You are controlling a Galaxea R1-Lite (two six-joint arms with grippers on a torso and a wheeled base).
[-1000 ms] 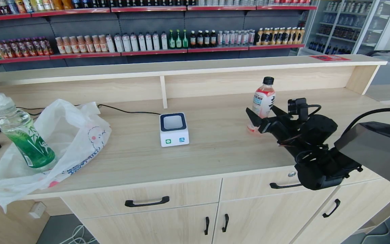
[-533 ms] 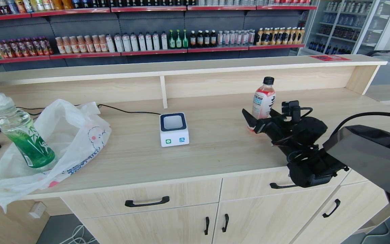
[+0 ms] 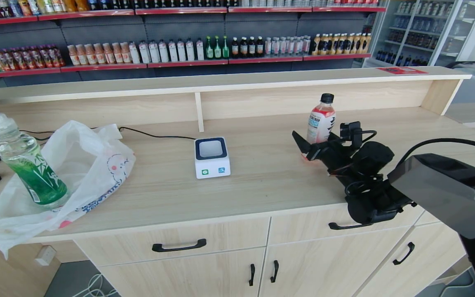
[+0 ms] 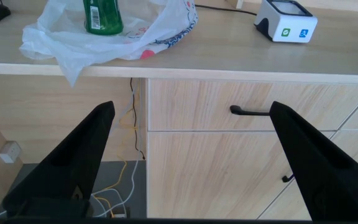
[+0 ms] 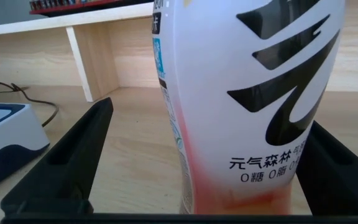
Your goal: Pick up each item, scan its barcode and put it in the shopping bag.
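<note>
— Between the fingers of the right gripper (image 3: pixel 315 142), what have we got?
— Nothing clamped. They're spread wide, one either side of the pink bottle (image 3: pixel 320 119), low on its body. A gap shows on at least one side, so I'd call it straddling, not gripping.
— Why so low?
— My guess is that a low hold steadies a tall bottle and leaves the print free for the scanner (image 3: pixel 212 157).
— Which way does the bottle point?
— It stands upright on the counter (image 3: pixel 262 181), long axis vertical, black cap (image 3: pixel 327 97) up, label (image 5: pixel 278 81) toward the right wrist camera. I can't spot the barcode.
— And farther out?
— The scanner sits mid-counter, window up, between the bottle and the shopping bag (image 3: pixel 93 156). A green bottle (image 3: pixel 27 165) stands upright on the bag's plastic; whether it's inside, I can't tell. The left gripper (image 4: pixel 191 106) hangs spread and empty in front of the counter edge, facing the drawers (image 4: pixel 340 112).
</note>
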